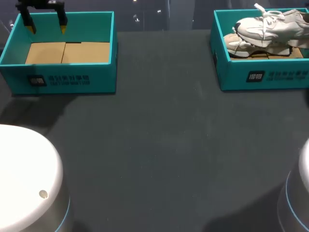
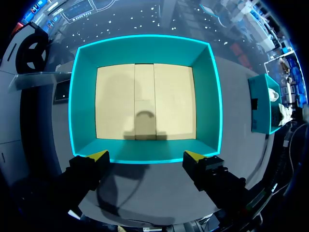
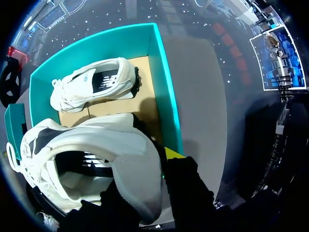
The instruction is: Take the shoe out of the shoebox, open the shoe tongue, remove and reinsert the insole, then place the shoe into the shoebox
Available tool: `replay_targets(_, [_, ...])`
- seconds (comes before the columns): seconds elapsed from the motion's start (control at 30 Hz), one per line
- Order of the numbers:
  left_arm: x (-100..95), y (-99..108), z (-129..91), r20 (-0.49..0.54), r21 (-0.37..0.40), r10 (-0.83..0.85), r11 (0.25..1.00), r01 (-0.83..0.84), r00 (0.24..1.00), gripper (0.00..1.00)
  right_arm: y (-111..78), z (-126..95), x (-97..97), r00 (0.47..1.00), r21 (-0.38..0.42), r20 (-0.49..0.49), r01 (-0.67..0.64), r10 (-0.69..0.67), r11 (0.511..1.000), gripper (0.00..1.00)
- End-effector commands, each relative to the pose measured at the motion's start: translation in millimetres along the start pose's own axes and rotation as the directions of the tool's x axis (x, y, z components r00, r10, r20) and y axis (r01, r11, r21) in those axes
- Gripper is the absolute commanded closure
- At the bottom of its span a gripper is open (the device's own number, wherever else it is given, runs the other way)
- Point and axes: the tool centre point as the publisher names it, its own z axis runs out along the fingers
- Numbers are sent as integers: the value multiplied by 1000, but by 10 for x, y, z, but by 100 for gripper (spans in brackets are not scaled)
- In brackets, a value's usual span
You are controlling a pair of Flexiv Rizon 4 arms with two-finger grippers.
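Note:
A white shoe (image 1: 270, 24) hangs tilted over the right teal shoebox (image 1: 263, 77), and a second white shoe (image 1: 237, 44) lies inside the box. In the right wrist view my right gripper (image 3: 157, 162) is shut on the heel collar of the held shoe (image 3: 91, 164); one yellow fingertip (image 3: 174, 153) shows outside the heel, the other is hidden. The second shoe (image 3: 96, 82) stands upright on that box's (image 3: 166, 96) cardboard floor. My left gripper (image 1: 47, 26) (image 2: 146, 155) stands open above the near wall of the empty left teal box (image 1: 63, 79) (image 2: 145, 48).
The dark tabletop (image 1: 159, 145) stretches between the two boxes. The arms' white bases sit at the front left (image 1: 24, 179) and front right (image 1: 301, 193) corners. From the left wrist, the right box (image 2: 263, 104) shows far off to the side.

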Motion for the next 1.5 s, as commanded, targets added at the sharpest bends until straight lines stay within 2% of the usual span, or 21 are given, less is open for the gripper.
replay_targets(0.03, [0, -1, -3, 0, -1, 0, 1000, 0, 1000, 0, -187, -343, 18, 1000, -26, 17, 2, -2, 1000, 100])
replay_targets(0.17, [0, -1, -3, 0, -1, 0, 1000, 0, 1000, 0, -352, -542, 56, 1000, -40, 20, 9, -8, 999, 100])
replay_targets(0.37, [0, -1, -3, 0, -1, 0, 1000, 0, 1000, 0, -747, -824, 165, 999, -75, 40, -2, 5, 997, 100])
replay_targets(0.53, [0, -1, -3, 0, -1, 0, 1000, 0, 1000, 0, -1162, -1000, 332, 999, -106, 44, -13, 18, 994, 100])
replay_targets(0.67, [0, -1, -3, 0, -1, 0, 1000, 0, 1000, 0, -1563, -1122, 558, 999, -135, 51, -8, 15, 991, 100])
replay_targets(1.03, [0, -1, -3, 0, -1, 0, 1000, 0, 1000, 0, -2472, -1066, 1196, 997, -185, 70, -16, 30, 983, 100])
replay_targets(1.3, [0, -1, -3, 0, -1, 0, 1000, 0, 1000, 0, -3049, -1046, 1581, 996, -210, 79, -19, 36, 978, 100])
replay_targets(1.5, [0, -1, -3, 0, -1, 0, 1000, 0, 1000, 0, -3444, -929, 1861, 997, -224, 71, -22, 39, 974, 100])
